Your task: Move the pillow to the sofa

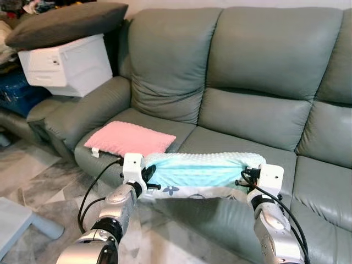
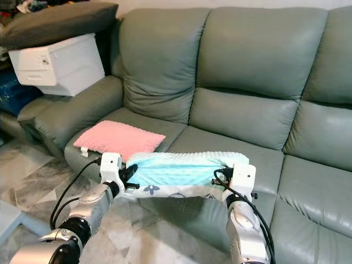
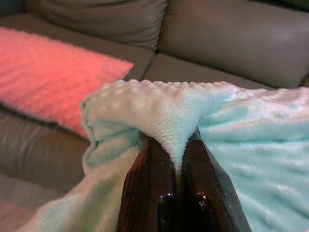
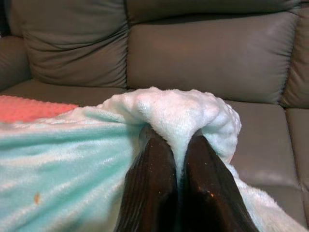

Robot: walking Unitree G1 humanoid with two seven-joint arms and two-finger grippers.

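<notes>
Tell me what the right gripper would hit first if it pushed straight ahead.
Probably the sofa's backrest cushion. The right gripper is shut on the mint pillow, pointing over the seat toward it; depth is unclear.

Pillow (image 1: 201, 170): pale mint-turquoise, nubby dotted top, white underside edge printed with small dark navy flowers. Second pillow (image 1: 131, 138) on the seat is pink; sofa (image 1: 258, 71) grey-green leather. Storage box (image 1: 66, 65) white, cushion (image 1: 66, 23) on it dark grey; gripper fingers (image 3: 149, 193) glossy black, arms silver.
</notes>
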